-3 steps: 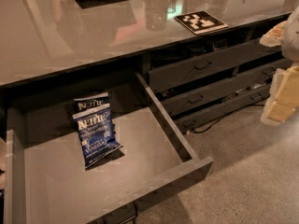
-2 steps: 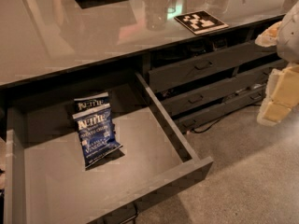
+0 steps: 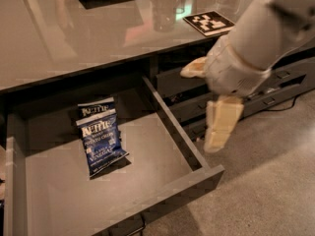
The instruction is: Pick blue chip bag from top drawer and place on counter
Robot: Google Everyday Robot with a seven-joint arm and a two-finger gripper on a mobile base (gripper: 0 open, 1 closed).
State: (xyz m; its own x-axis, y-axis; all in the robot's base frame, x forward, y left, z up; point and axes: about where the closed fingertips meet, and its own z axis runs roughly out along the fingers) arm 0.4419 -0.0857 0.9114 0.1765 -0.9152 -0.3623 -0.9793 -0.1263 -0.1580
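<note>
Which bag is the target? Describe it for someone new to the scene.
Below the counter, the wide top drawer stands open, left of the claw. Two Kettle bags lie inside; the blue chip bag is the nearer one, overlapping the other bag.

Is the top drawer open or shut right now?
Open: the top drawer is pulled out below the counter, blue chip bag lying flat inside. The claw hangs outside, beside it.

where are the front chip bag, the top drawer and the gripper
front chip bag [image 3: 102, 144], camera view, middle of its face
top drawer [image 3: 147, 156], camera view, bare floor
gripper [image 3: 199, 109], camera view, between its fingertips, right of the drawer
</note>
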